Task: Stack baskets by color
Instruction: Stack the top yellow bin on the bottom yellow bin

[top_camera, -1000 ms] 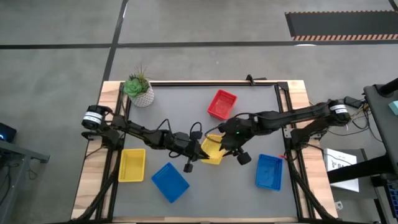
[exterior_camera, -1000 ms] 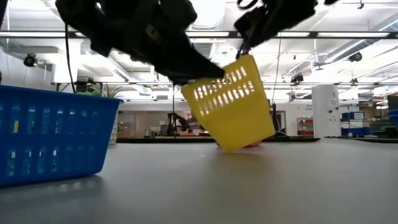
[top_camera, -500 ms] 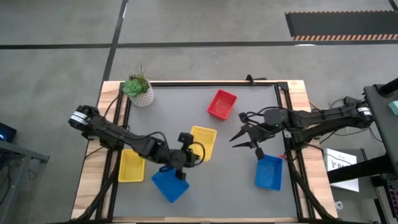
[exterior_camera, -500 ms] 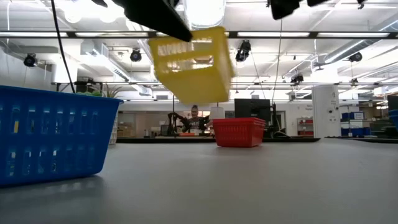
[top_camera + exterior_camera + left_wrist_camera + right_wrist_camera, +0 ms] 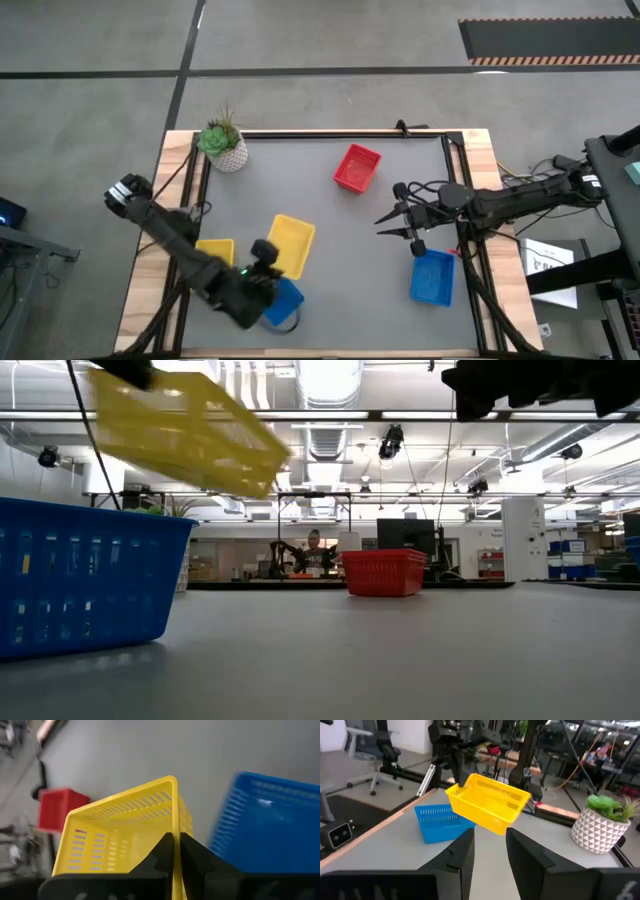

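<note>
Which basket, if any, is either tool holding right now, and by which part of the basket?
The left tool is shut on the rim of one wall of a yellow basket, which hangs tilted above the table. The right tool is open and holds nothing.

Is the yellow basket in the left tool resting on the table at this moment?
No. In the low view the yellow basket hangs tilted in the air, well above the table, pinched at its rim by the left tool.

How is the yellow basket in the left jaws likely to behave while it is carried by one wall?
The yellow basket probably weighs little: the left gripper lifts it by one thin wall. It keeps its box shape, so likely fairly stiff. Pinched at one edge, it hangs tilted in the low view and may swing.
</note>
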